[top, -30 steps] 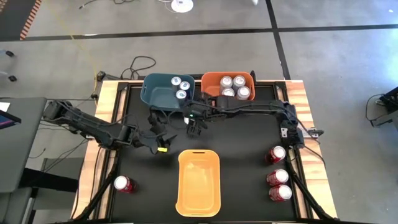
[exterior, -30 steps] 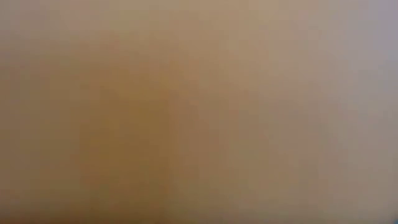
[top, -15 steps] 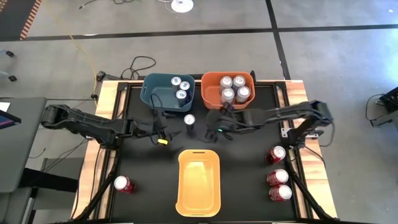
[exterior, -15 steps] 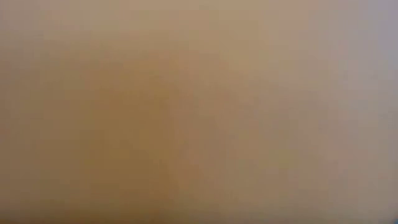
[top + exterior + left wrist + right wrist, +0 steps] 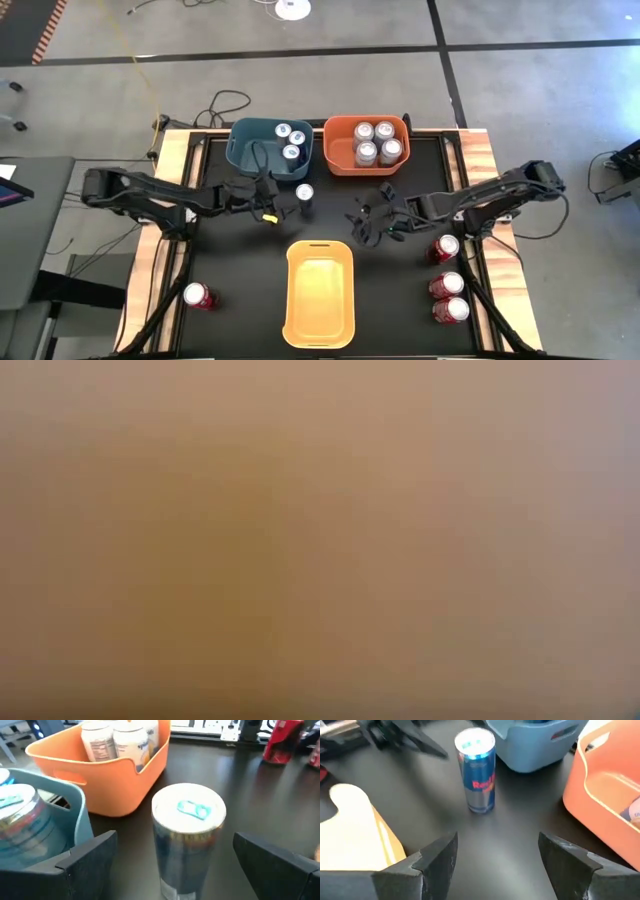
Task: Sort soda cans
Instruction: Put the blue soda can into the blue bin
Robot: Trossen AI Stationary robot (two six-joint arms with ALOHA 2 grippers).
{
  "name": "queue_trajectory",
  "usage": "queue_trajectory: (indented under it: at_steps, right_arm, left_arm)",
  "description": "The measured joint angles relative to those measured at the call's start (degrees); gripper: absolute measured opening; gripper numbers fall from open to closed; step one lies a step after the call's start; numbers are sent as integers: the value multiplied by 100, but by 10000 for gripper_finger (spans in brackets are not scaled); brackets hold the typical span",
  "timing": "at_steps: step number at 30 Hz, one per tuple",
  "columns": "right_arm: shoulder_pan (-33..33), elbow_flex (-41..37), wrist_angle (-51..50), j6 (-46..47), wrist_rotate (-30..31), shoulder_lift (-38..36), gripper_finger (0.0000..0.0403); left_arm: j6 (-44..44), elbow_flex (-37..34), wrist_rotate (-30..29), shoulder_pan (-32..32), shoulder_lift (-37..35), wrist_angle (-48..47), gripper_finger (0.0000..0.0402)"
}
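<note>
A blue soda can stands upright on the black table, just in front of the blue bin. My left gripper is at its left, open. In the left wrist view its fingers stand on either side of the can without touching it. My right gripper hovers open to the can's right, with nothing between its fingers; the can stands well ahead of it. Three blue cans sit in the blue bin, several silver ones in the orange bin.
A yellow bin lies near the front middle with nothing in it. One red can stands at the front left and three red cans at the front right. The low view shows only a tan blur.
My right gripper has drawn back from in front of the blue bin toward the table's right edge, and the blue can shows standing where it was. My left gripper has moved right and toward the far edge, up to the can.
</note>
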Motion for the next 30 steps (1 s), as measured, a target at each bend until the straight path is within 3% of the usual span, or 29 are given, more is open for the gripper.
queue_trajectory:
  at_steps: [12,15,23,30]
  right_arm:
    - [124,-4,-10,-87,365,31,292]
    - [172,-4,-113,-87,365,31,292]
    - [284,-4,-907,248,669,31,292]
    - [518,-4,-1450,605,1039,31,292]
  left_arm:
    - [-127,751,140,46,1127,61,386]
    - [-194,795,41,46,1162,7,358]
    - [-299,799,-17,46,1160,-15,228]
    - [-254,793,-108,55,347,-632,225]
